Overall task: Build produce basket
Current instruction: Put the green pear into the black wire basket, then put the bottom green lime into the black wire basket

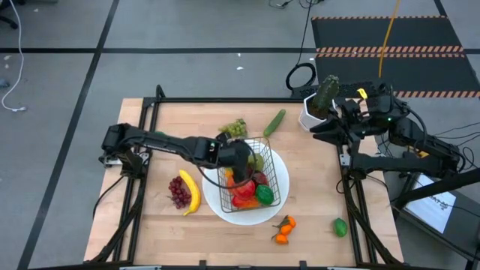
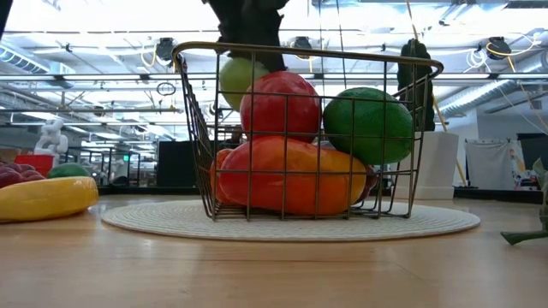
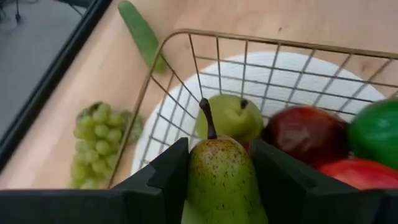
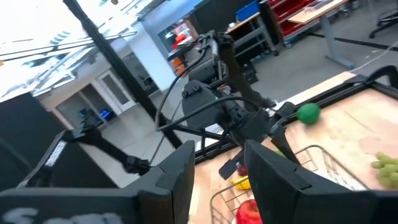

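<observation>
Left gripper (image 3: 219,186) clamps a pear (image 3: 221,180) over the basket (image 1: 251,176); smooth, rigid, likely light, best held mid-body; right gripper (image 4: 217,180), far right, stands narrowly open and empty.

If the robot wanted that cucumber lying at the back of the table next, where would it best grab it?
Probably across the middle of the cucumber, coming straight down from above. It lies flat on the bare table, long and slim, slanted, apart from the green grapes and the basket. The fingers should close across its narrow width, turned to match its slant. The ends taper, so they might slip.
</observation>
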Controlling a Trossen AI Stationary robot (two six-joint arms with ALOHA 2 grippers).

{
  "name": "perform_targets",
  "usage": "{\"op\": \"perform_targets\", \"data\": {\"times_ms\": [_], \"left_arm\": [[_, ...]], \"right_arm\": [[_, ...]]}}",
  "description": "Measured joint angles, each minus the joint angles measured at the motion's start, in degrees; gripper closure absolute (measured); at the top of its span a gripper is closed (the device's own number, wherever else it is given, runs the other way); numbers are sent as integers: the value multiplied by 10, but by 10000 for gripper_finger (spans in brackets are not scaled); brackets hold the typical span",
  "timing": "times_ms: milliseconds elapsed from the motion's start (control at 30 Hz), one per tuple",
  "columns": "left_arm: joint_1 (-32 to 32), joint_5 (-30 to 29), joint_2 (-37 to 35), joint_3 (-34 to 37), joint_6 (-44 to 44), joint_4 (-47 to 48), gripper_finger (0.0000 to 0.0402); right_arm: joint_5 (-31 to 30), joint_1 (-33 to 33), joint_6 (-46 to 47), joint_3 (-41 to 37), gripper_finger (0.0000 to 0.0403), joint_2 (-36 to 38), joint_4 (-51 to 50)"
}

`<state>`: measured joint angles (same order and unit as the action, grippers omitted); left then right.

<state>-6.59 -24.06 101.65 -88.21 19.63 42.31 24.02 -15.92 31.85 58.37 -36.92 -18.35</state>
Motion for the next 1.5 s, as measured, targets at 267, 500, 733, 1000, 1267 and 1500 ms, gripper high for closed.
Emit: {"op": "perform_targets", "data": {"times_ms": [267, 500, 733, 1000, 1267, 1500], "left_arm": [[35, 15, 0, 35, -70, -31, 240], [49, 32, 0, 58, -119, -31, 240], [63, 78, 0, 82, -121, -30, 235], [67, 82, 0, 83, -138, -33, 154], [73, 106, -6, 23, -41, 42, 142], [73, 108, -6, -63, -1, 109, 180]], "right_arm": [[-33, 0, 0, 0, 267, -11, 0], [-62, 0, 1, 0, 267, -25, 0], [-79, 0, 4, 0, 267, -34, 1], [-101, 0, 37, 0, 267, -40, 1], [-109, 0, 83, 0, 267, -39, 1], [-150, 1, 113, 0, 267, -41, 1]]}}
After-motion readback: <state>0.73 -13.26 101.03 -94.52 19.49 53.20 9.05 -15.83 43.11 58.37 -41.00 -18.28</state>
